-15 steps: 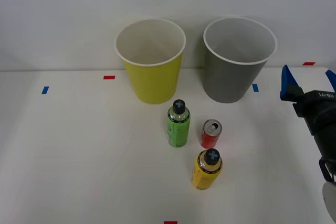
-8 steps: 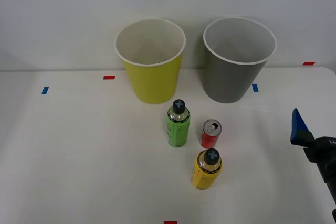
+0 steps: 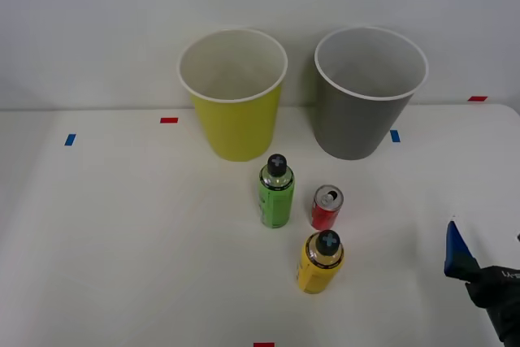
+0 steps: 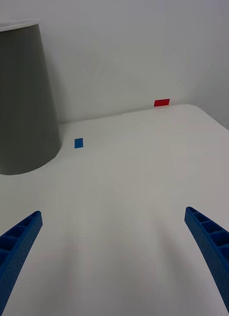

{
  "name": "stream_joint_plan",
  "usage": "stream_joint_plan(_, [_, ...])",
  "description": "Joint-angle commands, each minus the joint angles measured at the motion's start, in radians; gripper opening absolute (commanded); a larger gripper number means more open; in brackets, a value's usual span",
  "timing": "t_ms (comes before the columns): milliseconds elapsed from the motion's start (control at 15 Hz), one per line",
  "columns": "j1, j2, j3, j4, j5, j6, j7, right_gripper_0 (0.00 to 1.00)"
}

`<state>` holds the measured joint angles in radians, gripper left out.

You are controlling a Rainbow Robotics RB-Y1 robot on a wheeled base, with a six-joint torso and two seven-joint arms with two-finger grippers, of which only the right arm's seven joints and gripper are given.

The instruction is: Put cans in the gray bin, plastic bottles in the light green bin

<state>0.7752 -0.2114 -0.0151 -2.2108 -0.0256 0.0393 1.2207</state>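
A red can [image 3: 327, 207] with a silver top stands upright mid-table. Left of it is a green plastic bottle [image 3: 276, 194] with a black cap, and in front of it a yellow plastic bottle [image 3: 321, 262]. Behind them stand the light green bin [image 3: 236, 111] and, to its right, the gray bin [image 3: 361, 111], both white inside. My right gripper [image 3: 485, 237] is low at the front right, well apart from the can and bottles. In the wrist view the right gripper [image 4: 113, 212] is open over bare table, with the gray bin [image 4: 20, 98] beyond one finger.
Small tape marks dot the white table: red [image 3: 169, 119] and blue [image 3: 70, 139] at the left, blue [image 3: 395, 136] by the gray bin, red [image 3: 478, 98] at the back right. The table's right edge [image 3: 513, 115] runs near my gripper. A white wall stands behind the bins.
My right gripper has drawn back from beside the gray bin toward the front right corner of the table. The bottles, can and bins have not moved.
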Motion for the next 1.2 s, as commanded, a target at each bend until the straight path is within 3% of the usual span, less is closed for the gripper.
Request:
stream_joint_plan(67, [0.050,0.020,0.047,0.000,-0.011,-0.085,-0.018,1.00])
stream_joint_plan(400, [0.130,0.056,0.110,0.000,-0.014,-0.233,-0.040,1.00])
stream_joint_plan(933, [0.161,-0.016,0.129,0.049,0.061,-0.438,-0.306,1.00])
stream_joint_plan(1067, [0.088,-0.016,0.080,0.238,0.190,-0.696,-0.471,1.00])
stream_joint_plan(1200, [0.073,0.004,0.023,0.299,0.319,-0.789,-0.601,1.00])
